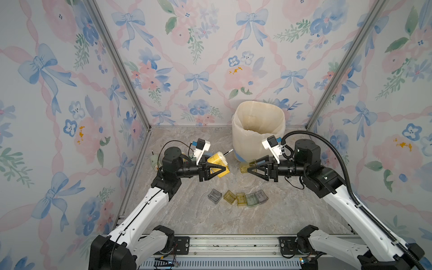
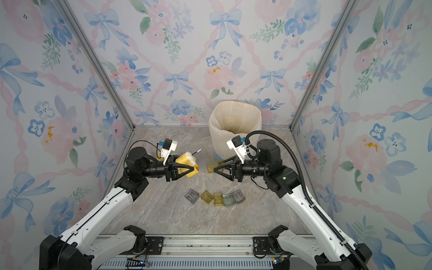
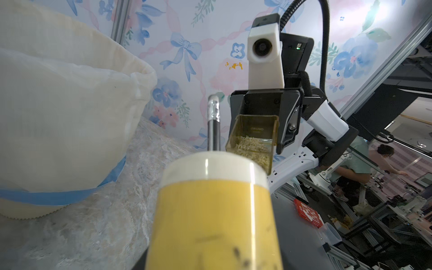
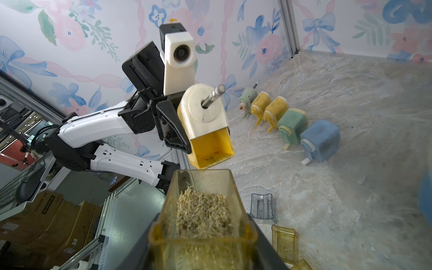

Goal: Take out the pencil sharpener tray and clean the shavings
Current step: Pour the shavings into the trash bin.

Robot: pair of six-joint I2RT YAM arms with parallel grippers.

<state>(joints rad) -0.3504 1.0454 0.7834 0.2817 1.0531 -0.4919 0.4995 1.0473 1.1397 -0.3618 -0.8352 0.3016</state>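
My left hand (image 1: 223,170) is pinching the yellow sharpener (image 1: 218,160) and holds it up off the counter (image 1: 187,222). The sharpener's slot is open and empty, so the tray is out. My right hand (image 1: 249,169) is pinching that tray (image 3: 254,126) by one end. The tray hangs in the air between the sharpener and the big white bin (image 1: 240,140), near the bin. It is full of shavings (image 3: 250,146).

I think the next job is to tip the shavings into the bin. To do it well, I should keep the tray flat while I carry it, so nothing spills. I should lift it higher than the bin's edge first, go over the middle, and only then turn it slowly. I must pinch tight, as the tray looks smooth and could slip. My left hand should keep the sharpener out of the way. Five empty trays (image 1: 238,198) lie in a row on the counter; this one can go beside them after
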